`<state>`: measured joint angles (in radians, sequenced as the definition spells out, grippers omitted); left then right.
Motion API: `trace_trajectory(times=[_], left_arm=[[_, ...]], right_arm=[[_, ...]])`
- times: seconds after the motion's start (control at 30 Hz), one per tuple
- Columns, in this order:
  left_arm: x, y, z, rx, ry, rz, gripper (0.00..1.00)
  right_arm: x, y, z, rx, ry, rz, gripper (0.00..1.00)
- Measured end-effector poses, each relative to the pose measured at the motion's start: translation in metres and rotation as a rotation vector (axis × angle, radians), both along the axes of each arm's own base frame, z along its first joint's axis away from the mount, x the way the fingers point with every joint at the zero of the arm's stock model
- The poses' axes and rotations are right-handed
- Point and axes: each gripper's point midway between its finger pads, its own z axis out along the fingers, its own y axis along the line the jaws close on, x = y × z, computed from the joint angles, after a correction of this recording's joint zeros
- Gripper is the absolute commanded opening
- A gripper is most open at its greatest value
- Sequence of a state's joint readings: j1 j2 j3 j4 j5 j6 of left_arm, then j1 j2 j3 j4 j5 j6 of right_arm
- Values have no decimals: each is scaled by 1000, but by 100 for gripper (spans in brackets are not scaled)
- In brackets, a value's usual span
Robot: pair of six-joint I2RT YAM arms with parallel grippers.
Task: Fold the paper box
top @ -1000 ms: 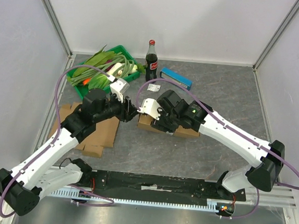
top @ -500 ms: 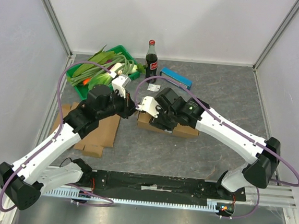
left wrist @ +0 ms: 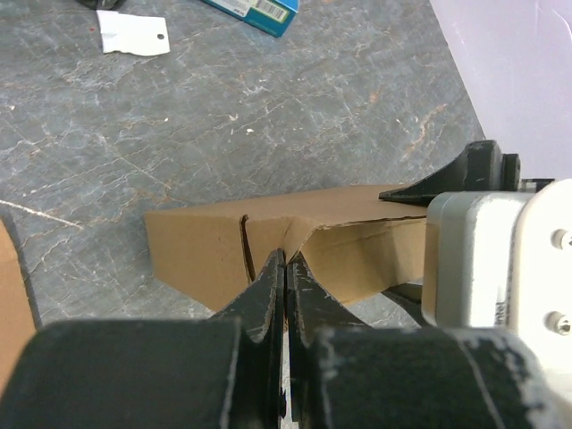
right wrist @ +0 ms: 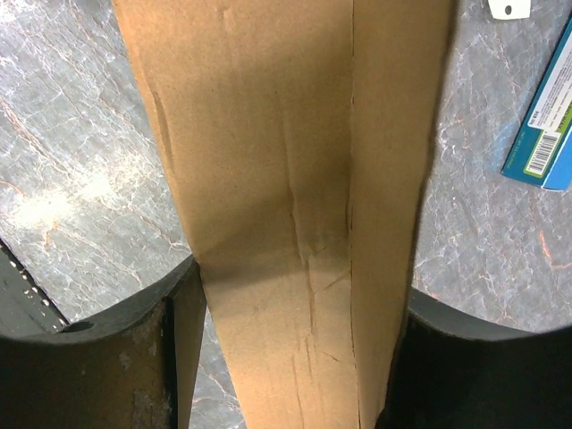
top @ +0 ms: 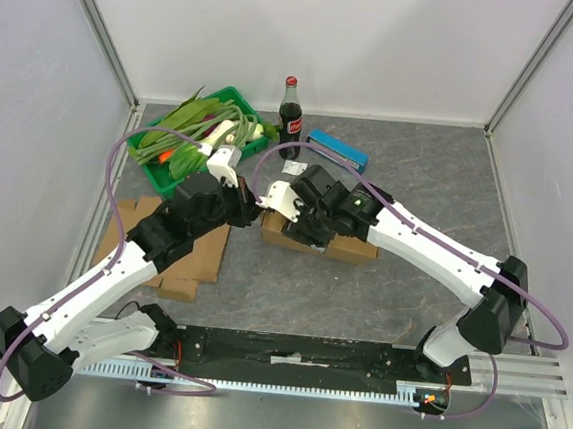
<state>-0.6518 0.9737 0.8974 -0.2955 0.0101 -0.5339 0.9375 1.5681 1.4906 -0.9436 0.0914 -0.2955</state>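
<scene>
Flap step: our right end effector (right wrist: pixel 299 304) grips the paper box (left wrist: pixel 206 246), left end effector (left wrist: pixel 286 264) closed at its flap (left wrist: pixel 268 228); we tuck next.

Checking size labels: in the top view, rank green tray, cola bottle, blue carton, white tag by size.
Largest: green tray.
Then blue carton and cola bottle, too alike to rank; the bottle stands upright.
Smallest: white tag.

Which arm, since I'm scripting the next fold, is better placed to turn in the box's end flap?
Left, probably. The left gripper is shut on the cardboard box at its end flap; the right gripper grips the box body, steadying it.
</scene>
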Motion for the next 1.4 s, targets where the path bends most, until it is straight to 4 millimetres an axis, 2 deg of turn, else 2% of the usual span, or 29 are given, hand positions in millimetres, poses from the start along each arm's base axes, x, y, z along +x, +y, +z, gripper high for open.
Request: trace_trajectory(times=[0.33,0.57,0.63,0.67,0.7,0.77,0.8,0.87,0.93,1.0,1.1,1.17,1.23,1.3,1.33,1.4], left_arm=[[2,9,-28,6,-4,71,2],[6,10,-30,5,-22,87,2],[6,10,-31,5,-25,91,2],[7,10,-31,4,-27,92,2],[7,9,-32,2,-30,93,2],[8,9,-32,-2,-37,98,2],[9,9,-33,-4,-40,100,2],[11,10,-33,-5,-45,109,2],[13,10,-34,-3,-47,116,2],[14,10,-35,1,-46,121,2],[17,13,-38,13,-46,143,2],[20,15,-41,23,-43,159,2],[22,15,-44,31,-38,165,2],[22,14,-45,35,-35,166,2],[22,14,-45,35,-35,166,2],[22,14,-45,37,-33,166,2]], right_arm=[[4,5,-10,-32,16,9,27],[7,4,-11,-32,35,4,28],[8,4,-11,-33,39,3,33],[9,4,-11,-32,41,3,39],[9,4,-11,-32,43,1,48],[11,4,-10,-27,47,-11,60],[12,3,-10,-23,50,-25,73],[14,3,-10,-7,53,-48,82],[17,7,-7,58,65,-100,97],[19,7,-3,139,100,-166,98],[22,-4,9,232,142,-274,98],[25,-15,24,305,152,-355,97],[28,-32,43,374,135,-437,97],[30,-57,63,424,88,-529,97],[29,-72,72,438,56,-574,95],[24,-92,85,465,13,-627,84]])
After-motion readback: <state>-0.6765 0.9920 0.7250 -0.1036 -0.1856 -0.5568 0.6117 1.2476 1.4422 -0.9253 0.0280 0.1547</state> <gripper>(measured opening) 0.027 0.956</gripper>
